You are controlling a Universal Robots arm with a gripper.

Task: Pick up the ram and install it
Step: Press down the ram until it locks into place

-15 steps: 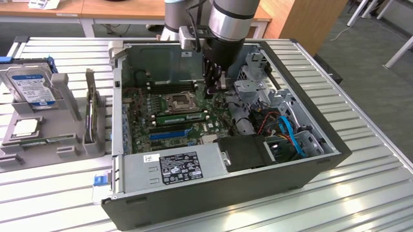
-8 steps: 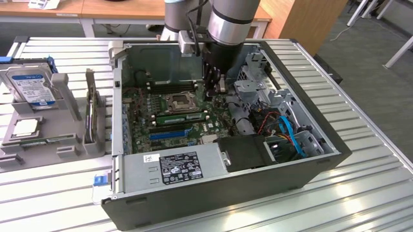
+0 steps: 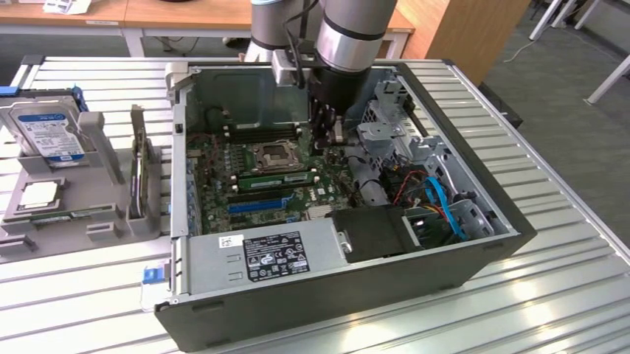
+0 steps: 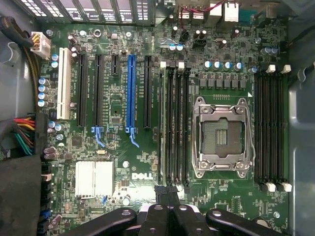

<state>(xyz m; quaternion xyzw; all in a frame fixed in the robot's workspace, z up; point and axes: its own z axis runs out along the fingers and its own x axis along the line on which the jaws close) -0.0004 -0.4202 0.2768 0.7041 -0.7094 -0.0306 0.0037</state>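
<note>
**Inside the open PC case (image 3: 295, 324) on the slatted bench (image 3: 551, 295):** you work over the mobo (image 4: 123, 162), w/ the CPU socket (image 4: 220, 136) as your marker. The arm reaches in beside the socket. The gripper (image 4: 167, 192) has its claw pinched tight, w/ nothing visible btwn the tips. Those tips hang at one end of the slot bank (image 4: 174, 123) that lies btwn the socket and the blue expansion slot (image 4: 131, 93). The ram (image 3: 279, 179) stands on edge in that bank, on the side away from the socket. Whether the tips touch it can't be told.

The step looks like seating. Keep your push straight down on the stick's top edge, never on one corner alone. Count it done only when the white end clips (image 4: 180, 64) sit snug vs. the stick.

The ram itself is a long, thin green board w/ a row of small black chips, approx. as long as its slot.
</note>
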